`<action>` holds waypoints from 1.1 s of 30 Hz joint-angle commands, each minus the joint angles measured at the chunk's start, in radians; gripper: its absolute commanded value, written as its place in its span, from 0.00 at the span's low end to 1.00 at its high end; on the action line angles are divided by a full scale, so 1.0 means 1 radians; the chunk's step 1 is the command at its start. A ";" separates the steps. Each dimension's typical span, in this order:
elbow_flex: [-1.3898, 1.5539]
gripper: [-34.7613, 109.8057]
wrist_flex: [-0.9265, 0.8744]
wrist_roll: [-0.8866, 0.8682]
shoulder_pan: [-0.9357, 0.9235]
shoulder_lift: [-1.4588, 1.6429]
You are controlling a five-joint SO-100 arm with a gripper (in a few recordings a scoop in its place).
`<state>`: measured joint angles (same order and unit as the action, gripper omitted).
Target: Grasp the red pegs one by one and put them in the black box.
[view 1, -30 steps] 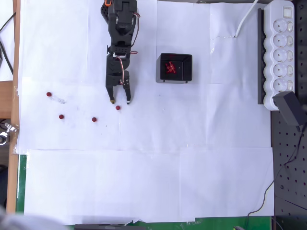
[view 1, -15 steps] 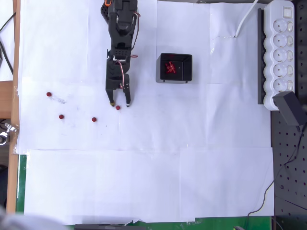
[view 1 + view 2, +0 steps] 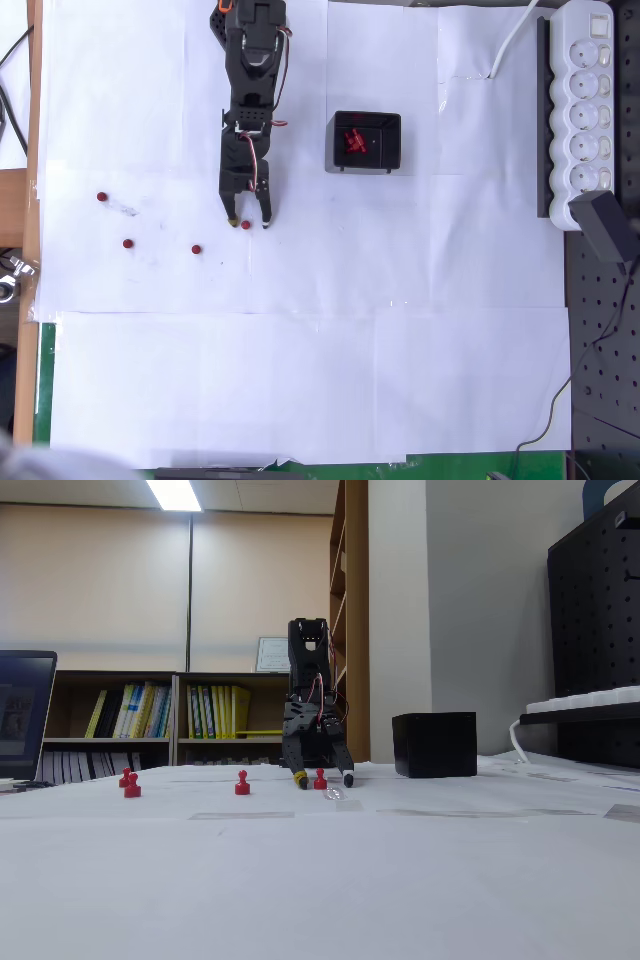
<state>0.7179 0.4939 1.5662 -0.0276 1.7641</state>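
Observation:
My black gripper (image 3: 249, 224) (image 3: 323, 779) is open and lowered to the white paper, its fingertips on either side of one red peg (image 3: 245, 225) (image 3: 320, 778). Three more red pegs lie loose to the left: one (image 3: 196, 249) (image 3: 242, 782), another (image 3: 128, 243) (image 3: 132, 785), and the third (image 3: 102, 197) (image 3: 125, 777). The black box (image 3: 366, 142) (image 3: 434, 744) stands to the right of the arm, with several red pegs (image 3: 352, 141) inside it.
A long white power strip (image 3: 585, 110) lies along the right edge beside a black pegboard (image 3: 605, 330). The table's left edge (image 3: 30, 200) is wooden. White paper (image 3: 320, 380) stretches open toward the front.
The gripper has moved down the overhead picture, so that its open fingers now straddle the nearest peg. The other pegs and the box have not moved.

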 commanded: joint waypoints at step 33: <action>0.617 0.24 -1.651 0.359 0.123 -0.469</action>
<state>1.0769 -0.5630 1.8454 0.0230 1.4235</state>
